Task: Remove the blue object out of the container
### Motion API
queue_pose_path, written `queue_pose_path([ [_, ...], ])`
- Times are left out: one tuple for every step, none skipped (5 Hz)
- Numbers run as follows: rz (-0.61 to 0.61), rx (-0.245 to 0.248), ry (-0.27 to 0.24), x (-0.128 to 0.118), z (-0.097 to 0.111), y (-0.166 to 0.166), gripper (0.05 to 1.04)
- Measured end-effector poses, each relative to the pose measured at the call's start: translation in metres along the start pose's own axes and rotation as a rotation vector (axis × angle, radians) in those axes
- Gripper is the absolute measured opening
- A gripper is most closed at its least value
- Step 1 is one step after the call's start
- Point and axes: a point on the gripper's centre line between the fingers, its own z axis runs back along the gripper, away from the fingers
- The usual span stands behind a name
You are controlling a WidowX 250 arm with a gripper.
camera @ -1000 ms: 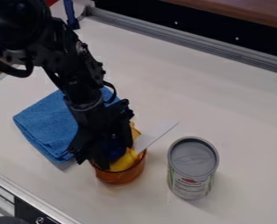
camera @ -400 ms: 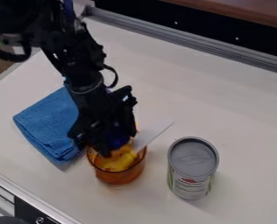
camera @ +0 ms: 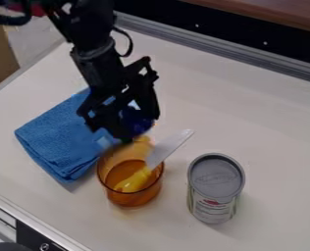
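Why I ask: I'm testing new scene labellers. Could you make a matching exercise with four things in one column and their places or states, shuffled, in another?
Things:
1. Blue object
2. Cloth
3. Knife
4. Can

Places or states:
A. Folded, lying on the table
B. Standing upright, grey on top
C. Held in the pincer
D. Leaning in the amber cup, white blade sticking out

Right pairs: 1-C, 2-A, 3-D, 4-B

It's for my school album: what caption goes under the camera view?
The black gripper holds a blue object above the orange cup, where a yellow-handled knife leans.
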Motion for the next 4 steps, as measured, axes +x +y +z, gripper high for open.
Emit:
queue_pose_path([
  [0.031, -0.033, -0.022, 0.001, 0.001, -0.027, 0.705],
  [0.075, -0.085, -0.050, 0.007, -0.002, -0.059, 0.705],
  [0.127, -0.105, -0.110, 0.023, -0.015, -0.091, 0.704],
  [0.170, -0.114, -0.194, 0.042, -0.029, -0.115, 0.704],
])
